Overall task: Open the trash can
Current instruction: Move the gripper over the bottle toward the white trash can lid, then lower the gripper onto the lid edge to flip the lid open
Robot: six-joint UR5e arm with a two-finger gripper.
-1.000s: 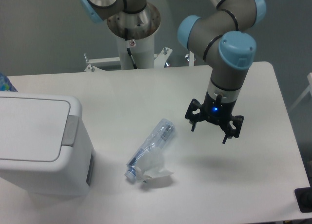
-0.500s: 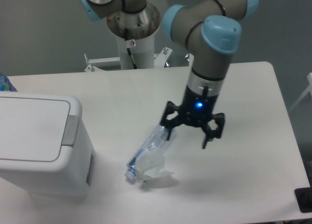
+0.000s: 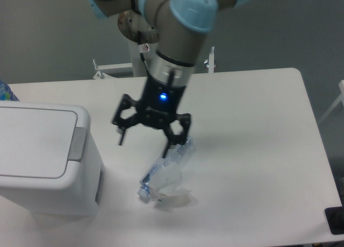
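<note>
Hand (image 3: 144,143) spread wide above table (image 3: 258,150) (no writing legible); trash can (image 3: 45,161) lid shut.

The setting is a robotics lab. A robot arm (image 3: 177,26) rises from a metal pedestal (image 3: 142,48) bolted behind a plain white table (image 3: 258,150), with a bare grey floor (image 3: 48,37) beyond. Beside the arm's tool, the table holds only test objects: a white bin (image 3: 45,161), a crushed bottle (image 3: 164,171) and a crumpled white tissue.

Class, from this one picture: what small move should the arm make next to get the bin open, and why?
Probably move further left and lower toward the grey push tab. The open gripper hangs between the crushed bottle and the trash can, touching neither, and the lid is shut.
</note>
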